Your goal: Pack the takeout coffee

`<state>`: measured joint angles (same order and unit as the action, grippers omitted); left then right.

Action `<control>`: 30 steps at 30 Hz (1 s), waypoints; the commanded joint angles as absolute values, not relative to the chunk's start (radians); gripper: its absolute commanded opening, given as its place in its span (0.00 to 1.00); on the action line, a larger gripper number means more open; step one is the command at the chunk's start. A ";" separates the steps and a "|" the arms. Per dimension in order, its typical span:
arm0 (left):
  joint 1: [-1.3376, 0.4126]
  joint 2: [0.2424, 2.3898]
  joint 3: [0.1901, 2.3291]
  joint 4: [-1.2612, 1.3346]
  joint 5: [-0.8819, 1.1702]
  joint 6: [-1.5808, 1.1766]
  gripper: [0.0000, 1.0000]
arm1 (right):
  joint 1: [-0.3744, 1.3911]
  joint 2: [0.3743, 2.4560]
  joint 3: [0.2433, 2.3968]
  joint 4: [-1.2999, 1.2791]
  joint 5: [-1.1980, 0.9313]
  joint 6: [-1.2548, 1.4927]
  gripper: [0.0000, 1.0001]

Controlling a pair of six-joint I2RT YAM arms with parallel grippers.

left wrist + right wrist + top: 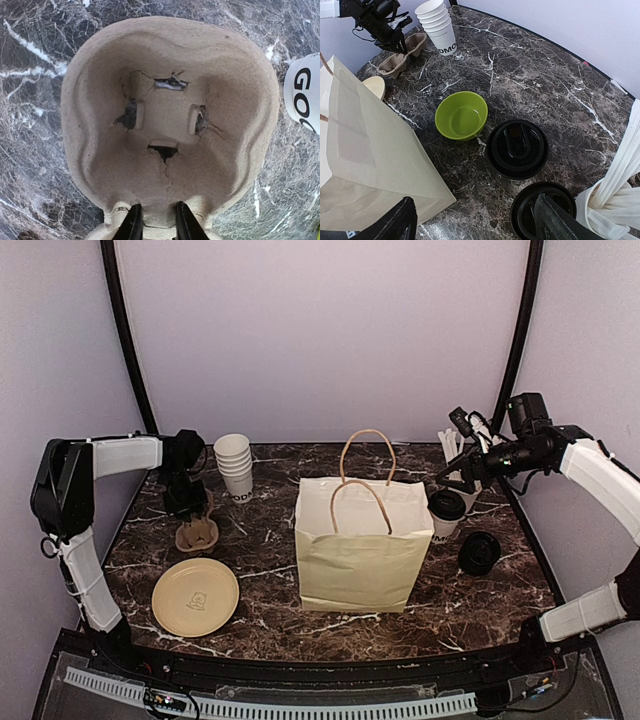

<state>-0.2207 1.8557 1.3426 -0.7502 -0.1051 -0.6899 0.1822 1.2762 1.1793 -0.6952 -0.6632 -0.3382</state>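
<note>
**Right Claw Gaping Over the Coffee, Left Claw Closing on the Carrier**

Your right gripper (pixel 474 202) is hanging wide open, gripping nothing, above the takeout coffee (pixel 446 512), which is standing just right of the paper bag (pixel 355 540). Your left gripper (pixel 159 210) is closing on the narrow middle of the cup carrier (pixel 170 125), well left of the bag. Only your right wrist camera is showing the green bowl (pixel 461 115) and a black lid (pixel 517 147) behind the bag; overhead, the bag is hiding both.
</note>
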 commanded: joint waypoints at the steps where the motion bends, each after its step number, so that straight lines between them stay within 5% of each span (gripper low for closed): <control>1: -0.216 1.778 1.368 -0.816 -0.104 -0.661 0.23 | 0.178 1.282 1.177 -0.662 -0.689 -0.330 0.81; 17: -0.325 1.361 1.454 -0.807 0.074 -0.503 0.19 | 0.198 1.302 1.413 -0.849 -0.842 -0.461 0.84; 30: -0.543 1.274 1.604 -0.380 0.593 -0.353 0.16 | 0.509 1.474 1.629 -0.947 -0.833 -0.487 0.83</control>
